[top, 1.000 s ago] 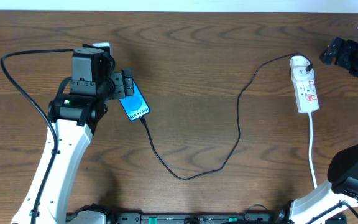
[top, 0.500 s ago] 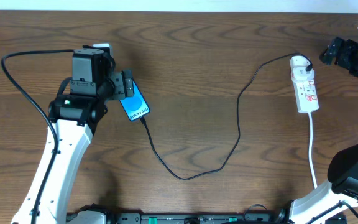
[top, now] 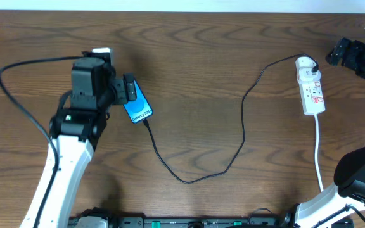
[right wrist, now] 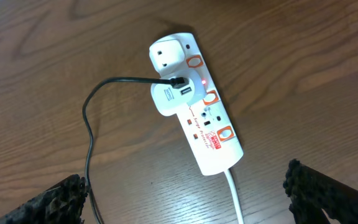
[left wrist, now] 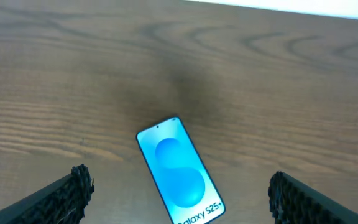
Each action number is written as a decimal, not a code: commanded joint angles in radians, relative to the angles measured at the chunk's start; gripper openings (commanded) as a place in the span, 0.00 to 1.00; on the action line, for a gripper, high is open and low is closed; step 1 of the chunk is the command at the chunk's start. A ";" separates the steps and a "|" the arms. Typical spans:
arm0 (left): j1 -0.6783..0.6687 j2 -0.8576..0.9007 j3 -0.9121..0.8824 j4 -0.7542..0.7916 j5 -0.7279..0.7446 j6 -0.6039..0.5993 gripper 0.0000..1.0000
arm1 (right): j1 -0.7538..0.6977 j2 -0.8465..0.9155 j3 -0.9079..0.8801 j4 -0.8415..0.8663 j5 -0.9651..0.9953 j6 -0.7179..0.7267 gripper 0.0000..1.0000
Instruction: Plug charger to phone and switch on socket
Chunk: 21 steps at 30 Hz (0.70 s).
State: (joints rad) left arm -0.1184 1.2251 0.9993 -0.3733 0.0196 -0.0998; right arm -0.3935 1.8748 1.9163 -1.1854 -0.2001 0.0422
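Phone point(top: 137, 106) lay under the wide-open, empty left gripper point(left wrist: 179, 190), charger point(top: 195, 171) seemingly plugged in; we judged the socket point(right wrist: 197, 115) switch next, needing a careful press from the right gripper point(right wrist: 188, 186), likewise open near it.

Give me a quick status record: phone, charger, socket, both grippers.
phone: flat on the table, screen lit blue
charger: one end in the white adapter on the socket; other end reaches the phone's lower edge, seating unclear
socket: small red light showing beside the adapter
left gripper: open, over the phone, empty
right gripper: open, apart from the socket, empty
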 commanded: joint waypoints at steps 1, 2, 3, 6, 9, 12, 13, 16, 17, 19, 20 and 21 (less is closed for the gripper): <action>0.006 -0.077 -0.100 0.051 -0.005 0.010 0.93 | 0.002 -0.006 0.010 0.000 0.007 0.013 0.99; 0.006 -0.100 -0.131 0.074 -0.005 0.010 0.93 | 0.002 -0.006 0.010 0.000 0.007 0.013 0.99; 0.006 -0.125 -0.159 0.095 -0.005 0.010 0.92 | 0.002 -0.006 0.010 -0.001 0.007 0.013 0.99; 0.006 -0.193 -0.230 0.148 -0.006 0.010 0.93 | 0.002 -0.006 0.010 -0.001 0.007 0.013 0.99; 0.006 -0.282 -0.305 0.190 -0.006 0.010 0.93 | 0.002 -0.006 0.010 0.000 0.007 0.013 0.99; 0.006 -0.348 -0.364 0.219 -0.005 0.010 0.92 | 0.002 -0.006 0.010 -0.001 0.007 0.013 0.99; 0.006 -0.367 -0.383 0.232 -0.005 0.010 0.93 | 0.002 -0.006 0.010 -0.001 0.007 0.013 0.99; 0.006 -0.428 -0.453 0.296 -0.005 0.010 0.92 | 0.002 -0.006 0.010 0.000 0.007 0.013 0.99; 0.005 -0.450 -0.481 0.328 -0.005 0.009 0.93 | 0.002 -0.006 0.010 0.000 0.007 0.013 0.99; 0.002 -0.491 -0.535 0.386 -0.005 0.009 0.92 | 0.002 -0.006 0.010 0.000 0.007 0.013 0.99; 0.000 -0.513 -0.564 0.418 -0.005 0.009 0.92 | 0.002 -0.006 0.010 -0.001 0.007 0.013 0.99; -0.001 -0.531 -0.589 0.445 -0.005 0.009 0.93 | 0.002 -0.006 0.010 0.000 0.007 0.013 0.99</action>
State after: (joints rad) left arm -0.1188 0.7509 0.4782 0.0185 0.0196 -0.0998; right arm -0.3935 1.8748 1.9163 -1.1854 -0.2001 0.0444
